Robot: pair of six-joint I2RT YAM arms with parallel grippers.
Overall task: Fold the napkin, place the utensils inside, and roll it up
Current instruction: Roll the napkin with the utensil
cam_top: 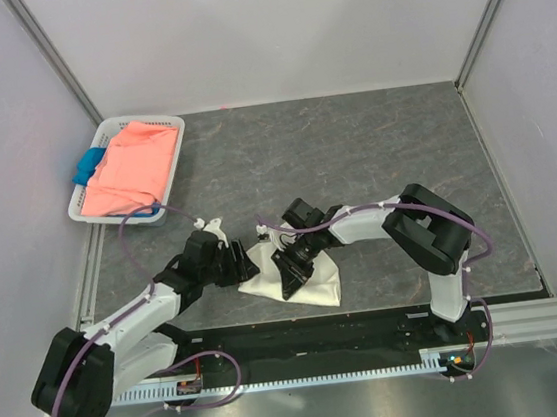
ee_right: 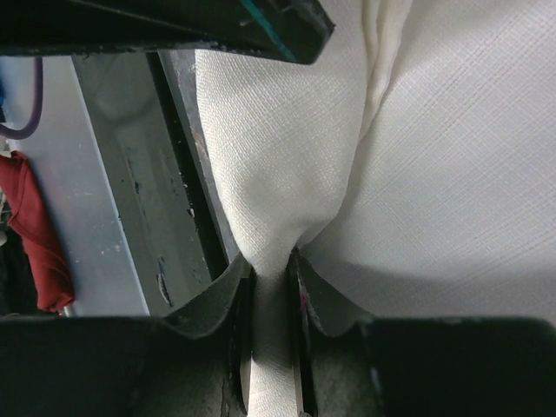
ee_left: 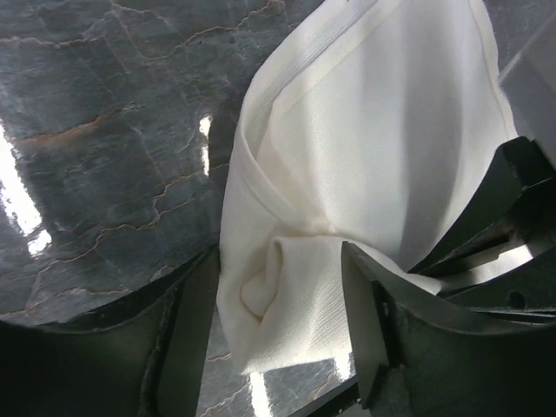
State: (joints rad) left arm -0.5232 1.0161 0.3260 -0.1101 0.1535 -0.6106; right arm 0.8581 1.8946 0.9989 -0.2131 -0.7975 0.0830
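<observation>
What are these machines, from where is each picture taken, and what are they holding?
They are two robot arms fixed at the near table edge. The overhead picture comes from a camera above; the other two come from cameras on each wrist. On the grey table lies an off-white napkin, bunched between the arms. The right gripper pinches a fold of it. The left gripper is open around another part of it. A white basket in the far left corner holds a pink cloth and a blue cloth.
</observation>
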